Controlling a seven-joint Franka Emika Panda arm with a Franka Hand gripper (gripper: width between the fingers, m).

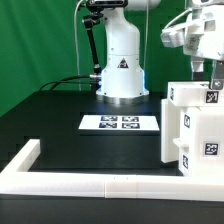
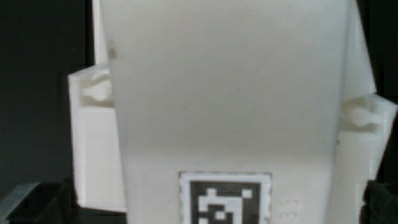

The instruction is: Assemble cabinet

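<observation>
The white cabinet [image 1: 195,130] stands at the exterior view's right, a tall box with black-and-white tags on its front and a smaller white block [image 1: 188,95] on top of it. My gripper [image 1: 213,72] hangs just above the cabinet's top right corner. In the wrist view a broad white cabinet panel [image 2: 214,90] with one tag [image 2: 226,200] fills the picture. The gripper [image 2: 205,212] straddles it, with a dark finger [image 2: 25,206] low on each side and a thin gap to the panel. The jaws look open, not pressing on the panel.
The marker board [image 1: 120,123] lies on the black table in front of the robot base [image 1: 122,70]. A long low white border rail [image 1: 70,178] runs along the near edge and turns back at the exterior view's left. A green curtain hangs behind.
</observation>
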